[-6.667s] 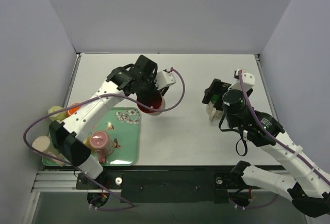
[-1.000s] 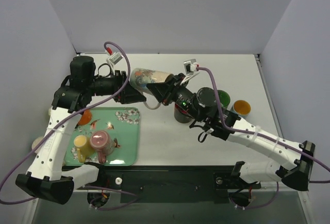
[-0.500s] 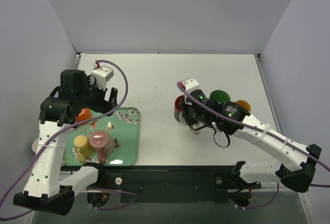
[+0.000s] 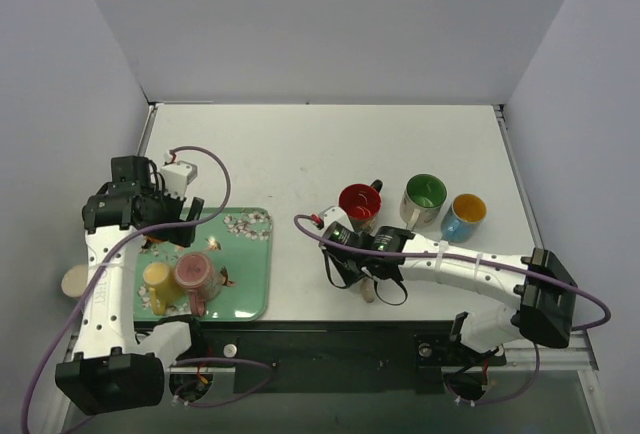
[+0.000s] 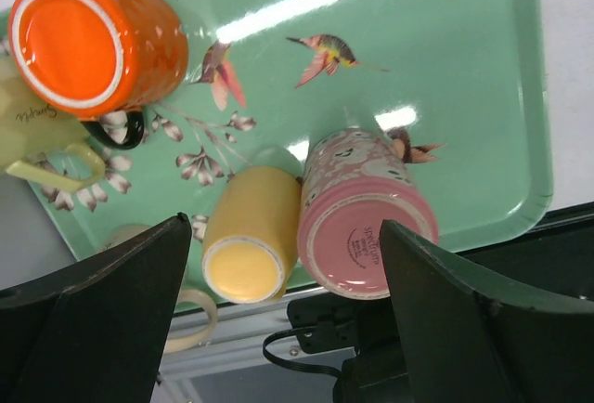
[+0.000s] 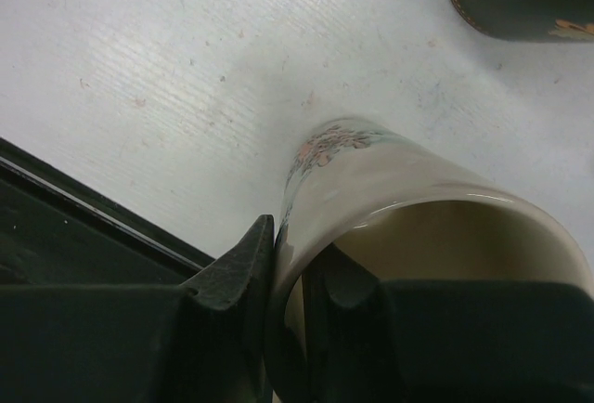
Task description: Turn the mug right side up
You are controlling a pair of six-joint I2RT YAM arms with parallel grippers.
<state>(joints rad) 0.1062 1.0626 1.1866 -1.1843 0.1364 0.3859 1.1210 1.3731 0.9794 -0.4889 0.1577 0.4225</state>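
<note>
Pinches the cream floral mug [image 6: 371,199] by its rim wall in the right hand [image 6: 290,278], 1 finger inside, 1 outside; mouth up, at the near edge of the counter [image 6: 139,69], near the red mug [image 4: 358,201]. Holds the left hand [image 5: 286,228] spread open above the green tray [image 5: 464,78] with 3 mugs [image 5: 357,213], bases up.

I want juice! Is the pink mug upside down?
Yes, upside down: the pink mug shows its stamped bottom facing up on the tray.

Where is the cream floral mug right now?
The right gripper holds the floral mug by its rim at the table's near edge, just in front of the red mug in the top view.
</note>
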